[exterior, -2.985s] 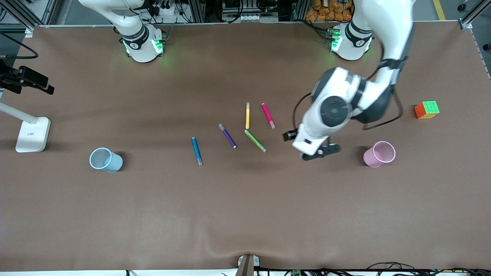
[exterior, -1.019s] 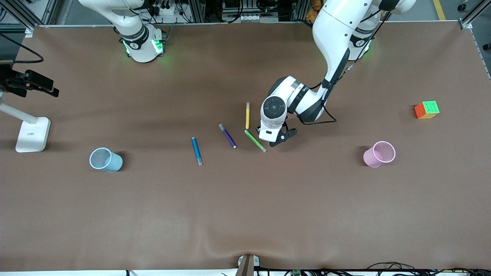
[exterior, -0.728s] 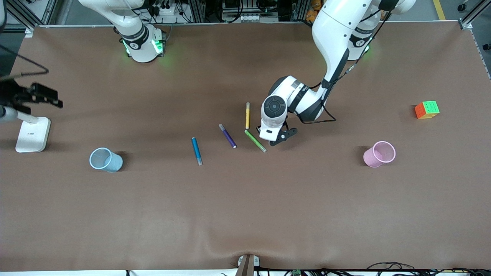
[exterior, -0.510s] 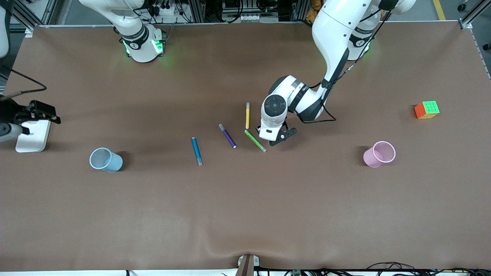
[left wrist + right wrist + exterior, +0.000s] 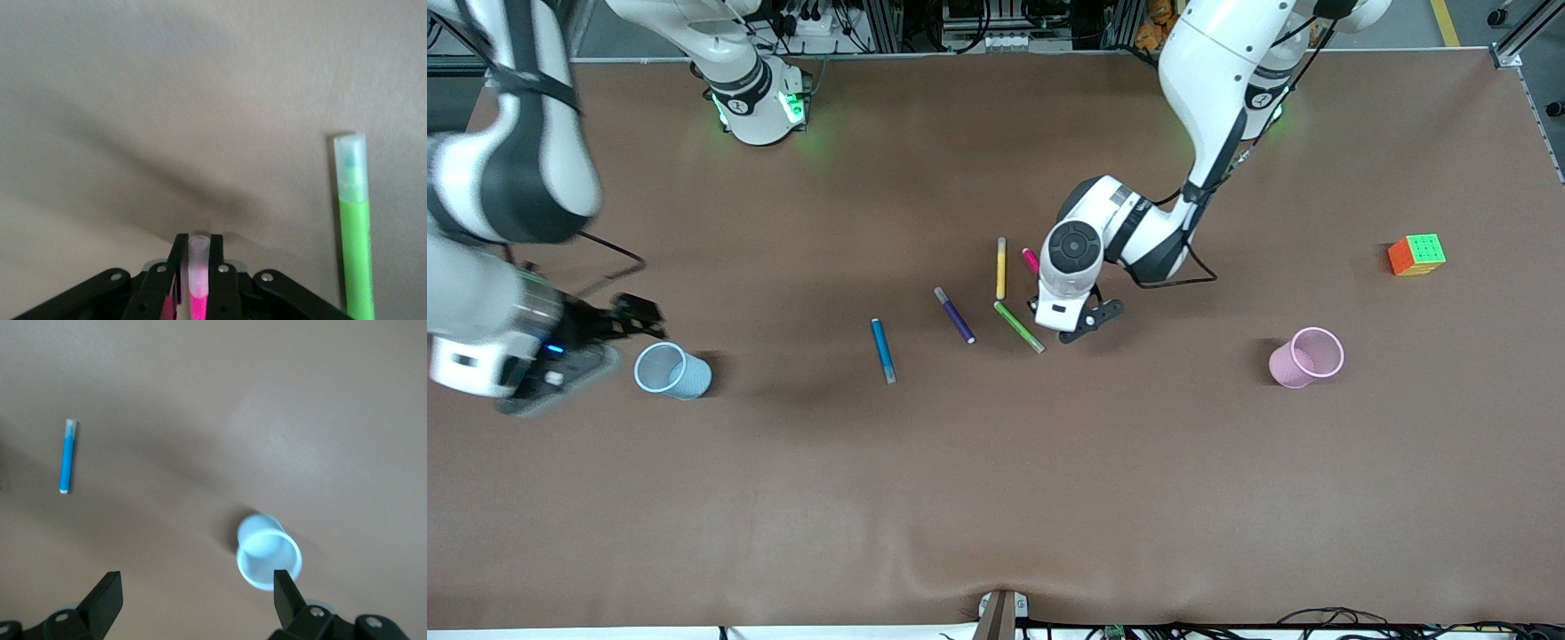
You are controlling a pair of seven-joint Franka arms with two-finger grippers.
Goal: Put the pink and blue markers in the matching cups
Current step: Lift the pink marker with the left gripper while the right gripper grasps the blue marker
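The pink marker (image 5: 1031, 260) lies among other pens mid-table, mostly hidden under the left arm's hand (image 5: 1069, 267). In the left wrist view my left gripper (image 5: 198, 250) is shut on its pale cap end (image 5: 198, 248). I cannot tell whether the marker is off the table. The blue marker (image 5: 883, 349) lies free, also seen in the right wrist view (image 5: 67, 457). My right gripper (image 5: 636, 316) is open and empty over the table right beside the blue cup (image 5: 671, 371), which also shows in the right wrist view (image 5: 268, 555). The pink cup (image 5: 1305, 356) stands upright toward the left arm's end.
A purple pen (image 5: 955, 315), a yellow pen (image 5: 1001, 267) and a lime-green pen (image 5: 1018, 326) lie close to the left gripper; the green one also shows in the left wrist view (image 5: 355, 227). A colour cube (image 5: 1416, 254) sits at the left arm's end.
The left arm came from beside the pink cup to the pink marker and closed on it. The right arm swung in from the table's end to beside the blue cup.
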